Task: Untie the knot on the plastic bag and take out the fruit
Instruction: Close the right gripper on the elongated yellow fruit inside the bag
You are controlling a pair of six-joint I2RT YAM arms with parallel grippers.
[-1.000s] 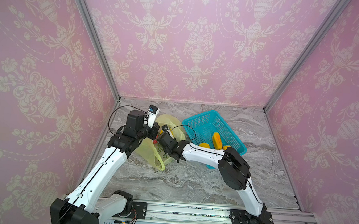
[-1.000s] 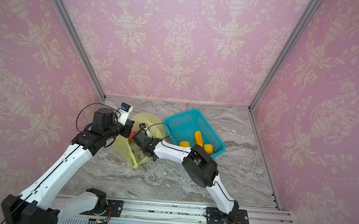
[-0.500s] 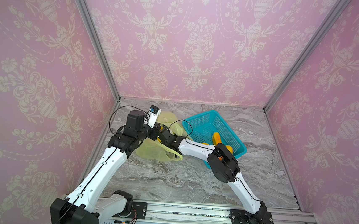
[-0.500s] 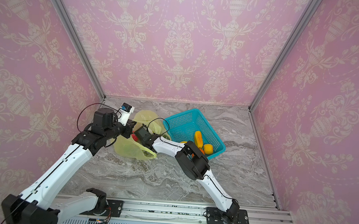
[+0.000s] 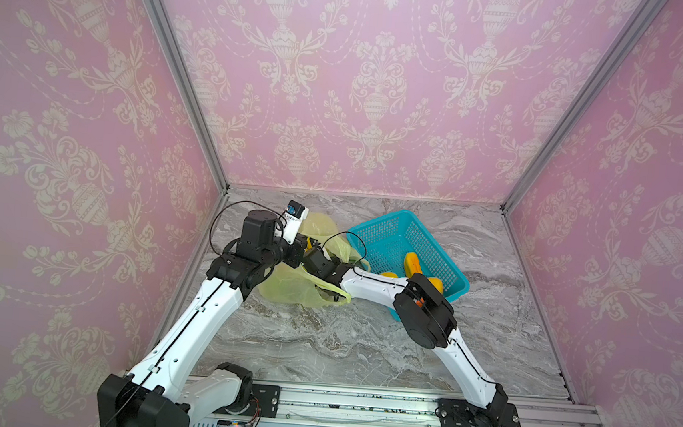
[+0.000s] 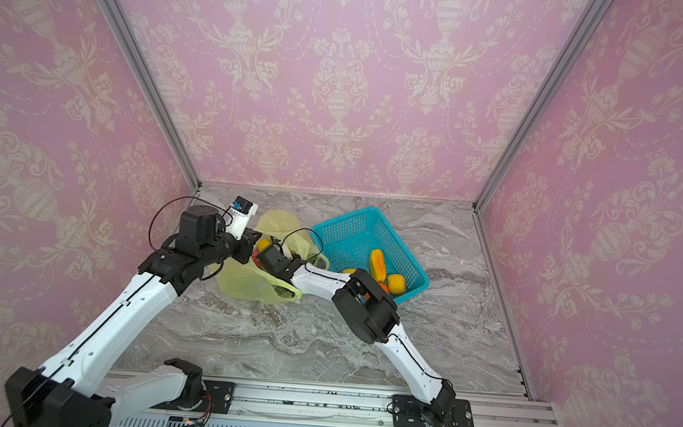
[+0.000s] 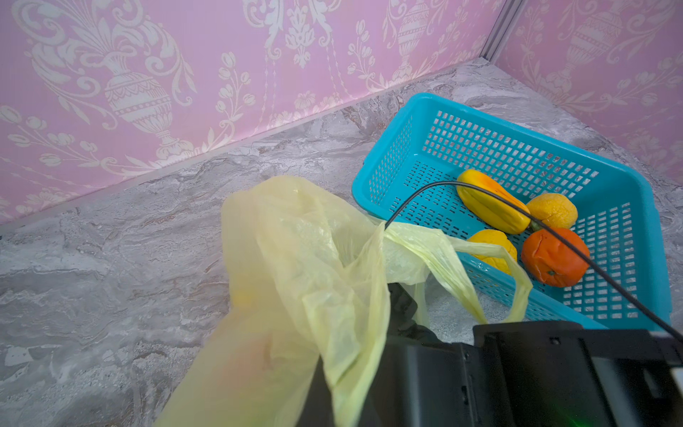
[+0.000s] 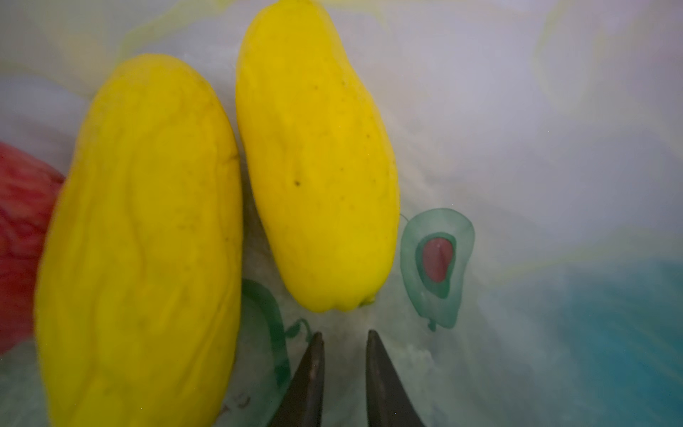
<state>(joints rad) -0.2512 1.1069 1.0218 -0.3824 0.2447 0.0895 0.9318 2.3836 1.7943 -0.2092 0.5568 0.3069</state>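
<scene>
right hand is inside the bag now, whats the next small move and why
Probably widen the right hand and ease it forward over the near end of the yellow fruit straight ahead. Its fingertips stand close together with nothing between them, just short of that fruit inside the plastic bag.

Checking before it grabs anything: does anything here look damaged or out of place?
Two things. The orange fruit in the teal basket looks dented and creased. And the right gripper, inside the plastic bag, has its jaws narrowly apart on nothing, short of the nearer yellow fruit.
</scene>
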